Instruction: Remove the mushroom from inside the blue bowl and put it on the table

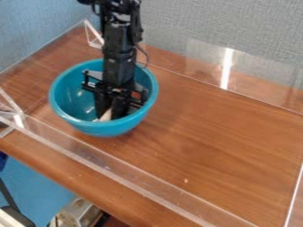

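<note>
The table (201, 133) in front was bare wood. Behind it, the gripper (109, 108) reached down into the blue bowl (73, 113), partly closed on the mushroom (105, 113). It was not lifted out or put down yet
</note>
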Available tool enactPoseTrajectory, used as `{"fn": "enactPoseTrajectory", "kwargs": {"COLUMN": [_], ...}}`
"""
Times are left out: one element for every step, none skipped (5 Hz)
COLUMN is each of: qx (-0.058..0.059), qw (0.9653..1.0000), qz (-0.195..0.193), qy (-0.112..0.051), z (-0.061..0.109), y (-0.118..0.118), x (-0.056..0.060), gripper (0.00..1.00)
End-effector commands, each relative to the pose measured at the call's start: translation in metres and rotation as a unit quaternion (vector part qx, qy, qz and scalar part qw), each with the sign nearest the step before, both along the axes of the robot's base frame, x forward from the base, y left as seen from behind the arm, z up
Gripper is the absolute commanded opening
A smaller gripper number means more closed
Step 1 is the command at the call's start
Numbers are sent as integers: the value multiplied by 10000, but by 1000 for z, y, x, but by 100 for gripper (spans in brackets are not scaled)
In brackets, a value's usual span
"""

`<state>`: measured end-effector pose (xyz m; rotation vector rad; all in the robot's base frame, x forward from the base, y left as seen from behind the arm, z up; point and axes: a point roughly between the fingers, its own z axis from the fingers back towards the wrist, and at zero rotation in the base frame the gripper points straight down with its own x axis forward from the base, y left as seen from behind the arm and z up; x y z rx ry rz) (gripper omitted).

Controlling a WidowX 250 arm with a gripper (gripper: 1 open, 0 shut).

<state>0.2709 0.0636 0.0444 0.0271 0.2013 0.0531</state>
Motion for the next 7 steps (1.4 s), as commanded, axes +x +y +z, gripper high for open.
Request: {"fn": "enactPoseTrajectory", "kwargs": {"qx": [86, 89, 93, 96, 97, 92, 88], "qw": [9992, 9991, 9991, 9990, 9990, 9990, 9987], "qz": [27, 63, 70, 76, 82, -82, -247], "qy": [-388, -407, -414, -420, -427, -435, -445], "z": [34, 47, 51, 54, 57, 56, 55], "y": [-11, -22, -26, -31, -35, -30, -24], "x": [1, -4, -5, -5, -5, -3, -1], "gripper": [0, 0, 0, 0, 0, 0, 0]}}
